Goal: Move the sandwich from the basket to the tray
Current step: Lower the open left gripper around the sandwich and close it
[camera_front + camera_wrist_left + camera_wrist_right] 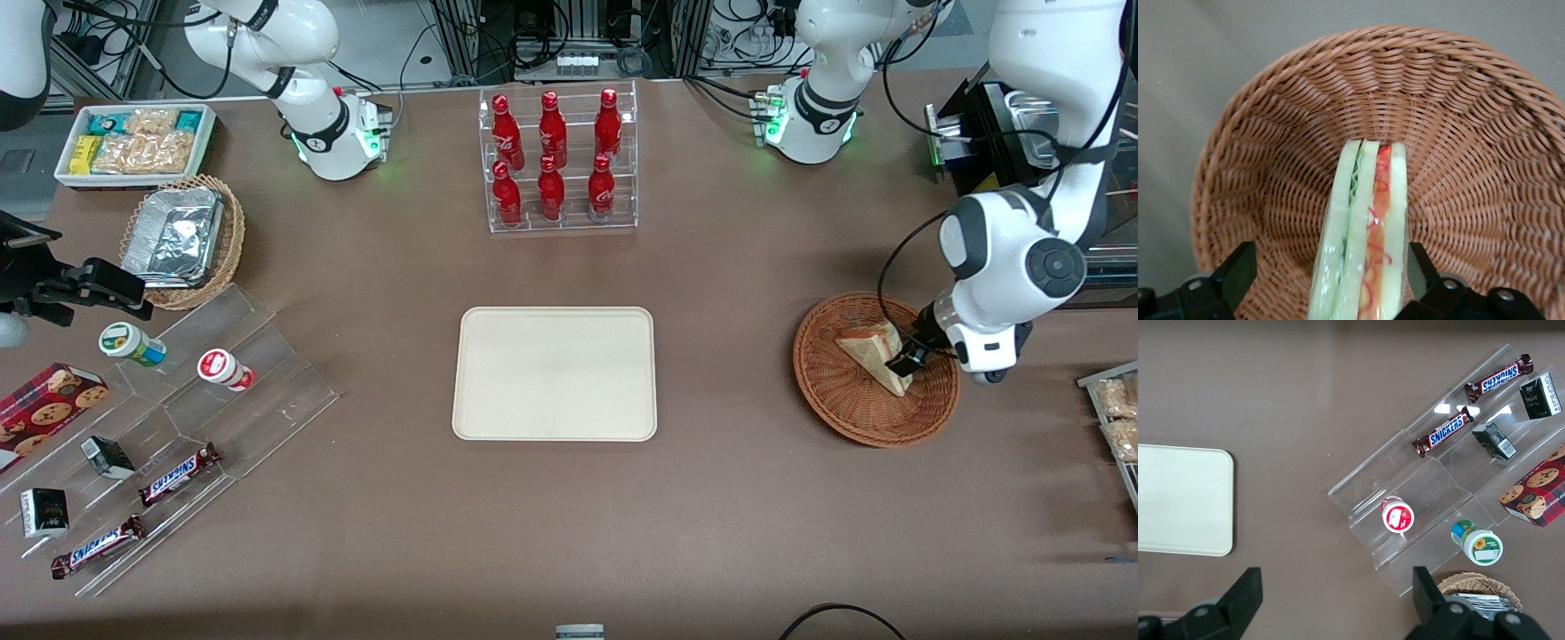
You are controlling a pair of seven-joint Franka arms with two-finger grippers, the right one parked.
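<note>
Pincer (1328, 273) open astride the sandwich (1361, 233) in the basket (1271, 173)
One finger (1238, 270) stands apart — sandwich's near end cut off.

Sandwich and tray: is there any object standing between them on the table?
No, only bare table lies between the basket holding the sandwich and the tray. The open gripper is already around the sandwich.
</note>
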